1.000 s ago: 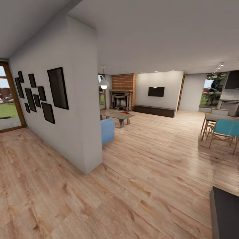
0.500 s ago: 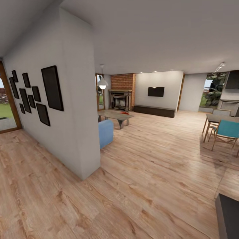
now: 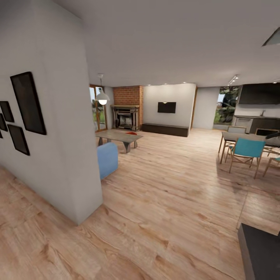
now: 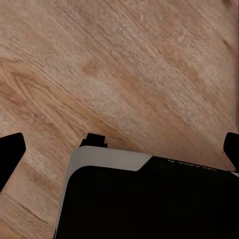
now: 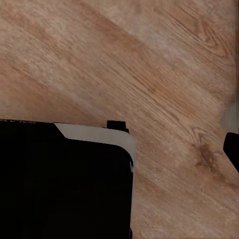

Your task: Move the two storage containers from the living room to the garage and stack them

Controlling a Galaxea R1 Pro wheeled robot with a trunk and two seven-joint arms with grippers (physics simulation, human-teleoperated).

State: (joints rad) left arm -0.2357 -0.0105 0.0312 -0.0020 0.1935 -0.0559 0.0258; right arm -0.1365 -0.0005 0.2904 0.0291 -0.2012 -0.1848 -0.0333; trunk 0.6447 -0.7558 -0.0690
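Robot en route thru the living room [image 3: 167,163]. A small red patch, poss. a storage container [image 3: 131,133], sits behind the coffee table [image 3: 118,136] by the fireplace [image 3: 125,116]. Gripper states: both open, empty. Risk: base clipping wall corner [image 3: 87,186] or blue seat [image 3: 107,158] while turning in.

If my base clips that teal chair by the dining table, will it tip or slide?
The teal chair has thin wooden legs, so it is probably light and would likely skid on the smooth plank floor. A knock high on its back could tip it. The dining table close behind may stop it.
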